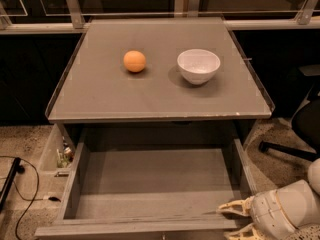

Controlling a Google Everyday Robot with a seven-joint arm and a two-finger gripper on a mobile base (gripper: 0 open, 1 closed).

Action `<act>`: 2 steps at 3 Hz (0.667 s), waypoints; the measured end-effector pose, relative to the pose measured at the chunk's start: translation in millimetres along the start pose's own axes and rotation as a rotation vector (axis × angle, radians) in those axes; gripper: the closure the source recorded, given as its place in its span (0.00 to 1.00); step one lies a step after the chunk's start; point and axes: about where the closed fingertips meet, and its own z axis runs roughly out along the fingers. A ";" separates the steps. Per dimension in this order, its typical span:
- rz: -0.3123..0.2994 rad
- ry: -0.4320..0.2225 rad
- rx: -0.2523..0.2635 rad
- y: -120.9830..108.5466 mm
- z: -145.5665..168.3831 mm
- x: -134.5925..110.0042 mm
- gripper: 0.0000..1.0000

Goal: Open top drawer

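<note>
The top drawer [155,179] is big and grey, and it is wide open, sticking far out toward the camera. Inside it is plain grey, with low walls on the left, the right and the back, and its long front edge runs along the bottom of the picture. The gripper [231,222] is low down by the drawer's front right corner, with its two pale fingers spread apart and the top one right at the front edge.
</note>
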 end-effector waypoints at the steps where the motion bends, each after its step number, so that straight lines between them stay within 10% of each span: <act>1: 0.000 0.000 0.000 0.0 0.0 0.0 0.58; 2: 0.000 0.000 0.000 0.0 0.0 0.0 0.35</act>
